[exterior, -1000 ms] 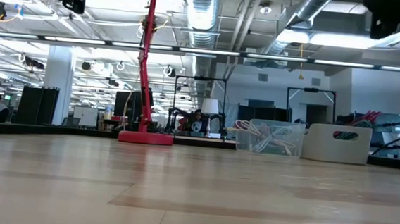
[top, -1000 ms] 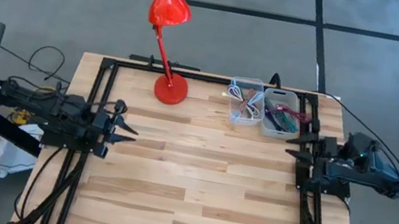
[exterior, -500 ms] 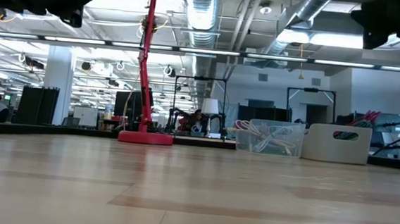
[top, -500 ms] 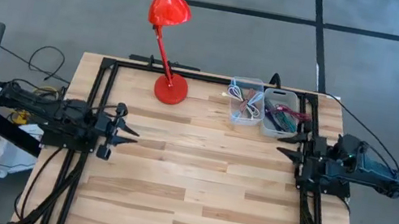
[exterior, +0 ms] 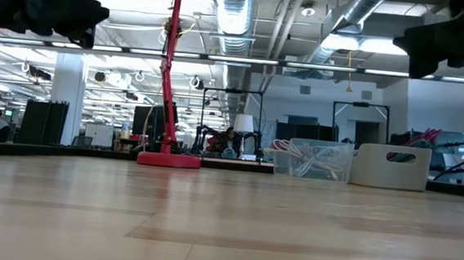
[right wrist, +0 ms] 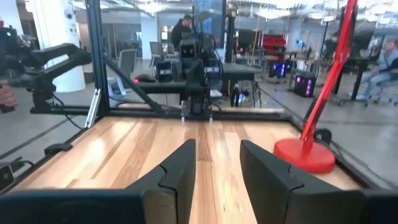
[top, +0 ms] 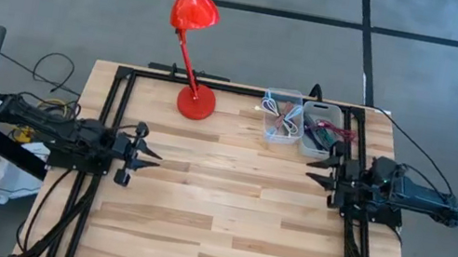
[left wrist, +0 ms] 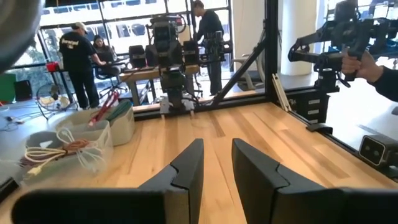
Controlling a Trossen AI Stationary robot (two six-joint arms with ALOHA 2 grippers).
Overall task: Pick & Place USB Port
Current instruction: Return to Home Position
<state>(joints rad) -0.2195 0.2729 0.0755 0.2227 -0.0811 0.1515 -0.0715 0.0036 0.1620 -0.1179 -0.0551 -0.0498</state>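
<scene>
A: How many of each on the table point(top: 223, 213)?
B: One red lamp point(top: 195, 101). Two bins: one transparent bin point(exterior: 337, 166), one gray bin point(exterior: 376, 171). Two grippers: left gripper point(top: 152, 156), right gripper point(top: 311, 170). Tangled cables point(top: 284, 119) inside, count unclear.

I see the left arm point(top: 59, 129) stretched level at the left edge of the table point(top: 225, 205), with the left gripper point(top: 148, 158) pointing inward over the boards, its fingers point(left wrist: 186, 169) parted. The right arm point(top: 416, 192) mirrors it at the table's right edge. The right gripper point(top: 315, 174) faces inward too, fingers point(right wrist: 179, 169) spread. Both hang clear above the tabletop.
</scene>
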